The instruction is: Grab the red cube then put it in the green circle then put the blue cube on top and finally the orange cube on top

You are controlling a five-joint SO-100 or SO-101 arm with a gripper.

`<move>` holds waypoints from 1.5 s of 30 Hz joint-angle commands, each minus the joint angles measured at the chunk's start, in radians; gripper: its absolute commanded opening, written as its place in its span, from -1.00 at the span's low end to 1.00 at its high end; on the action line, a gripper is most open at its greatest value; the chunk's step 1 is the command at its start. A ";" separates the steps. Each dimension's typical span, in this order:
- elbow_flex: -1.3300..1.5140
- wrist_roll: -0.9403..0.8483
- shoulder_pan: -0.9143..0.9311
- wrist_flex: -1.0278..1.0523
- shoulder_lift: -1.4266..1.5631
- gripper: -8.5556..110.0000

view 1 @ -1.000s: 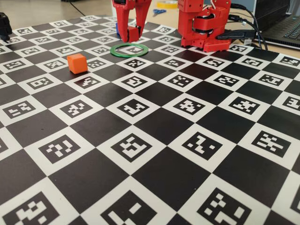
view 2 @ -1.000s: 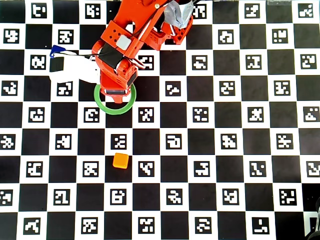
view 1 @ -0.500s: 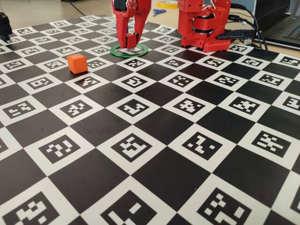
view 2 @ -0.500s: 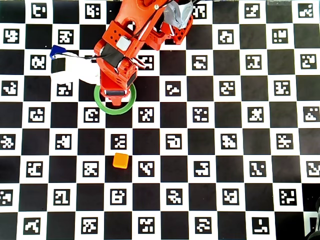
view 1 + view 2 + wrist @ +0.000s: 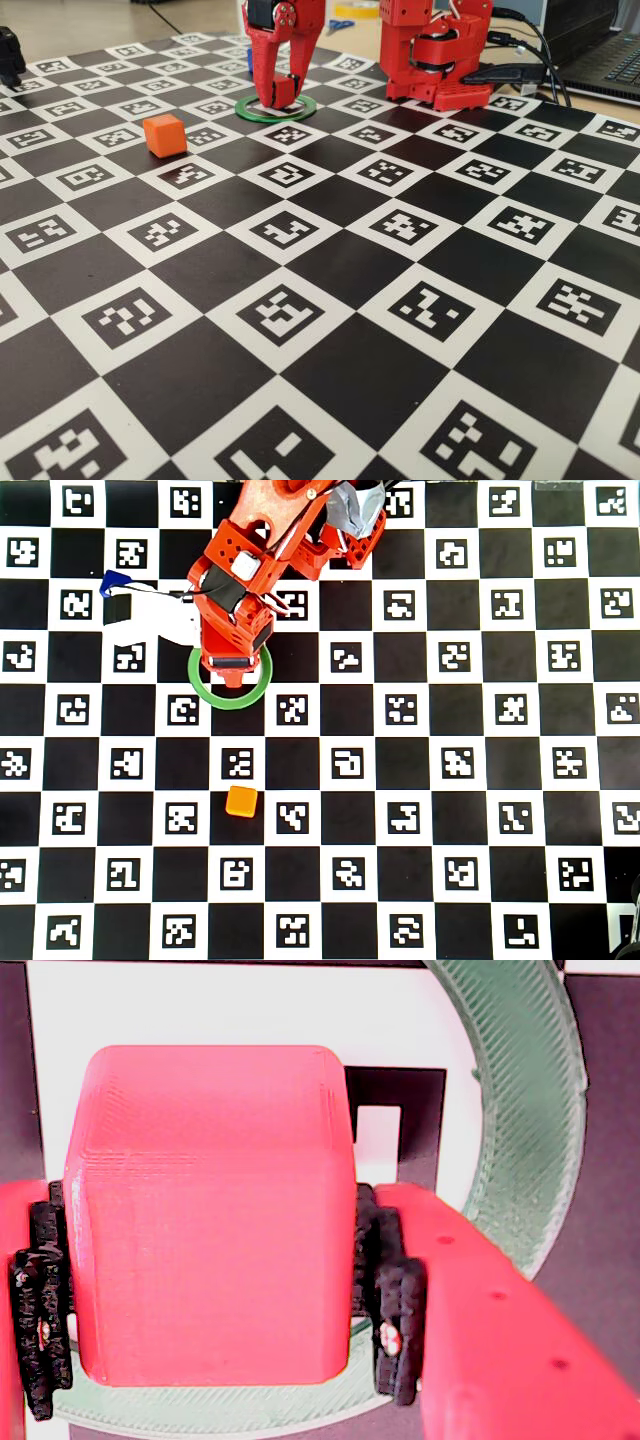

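1. Fixed view: the gripper stands over the green circle near the board's far edge, its jaws clamped on the red cube low inside the ring. The orange cube sits well apart toward the left edge; a sliver of the blue cube shows behind the arm.

2. Wrist view: the red cube fills the frame between the black pads, gripped on both sides, with the ring curving round it. The release looks best made only once the cube rests flat and centred, so later cubes stack true; whether it touches the board cannot be told.

3. Overhead view: the arm hides the cube; the gripper tip lies within the ring in the board's upper left. Open squares lie all round the ring, so a straight lift clears it, and the orange cube waits unobstructed toward the near edge.
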 commanded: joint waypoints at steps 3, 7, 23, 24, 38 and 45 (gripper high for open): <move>-0.009 0.008 0.002 -0.009 0.054 -0.80; -0.009 0.012 0.000 -0.009 0.054 -0.80; -0.005 0.029 -0.003 -0.005 0.060 -0.49; -0.005 0.029 -0.003 -0.005 0.060 -0.46; -0.015 0.057 0.002 0.025 0.069 -0.19; -0.129 0.109 0.002 0.170 0.075 -0.02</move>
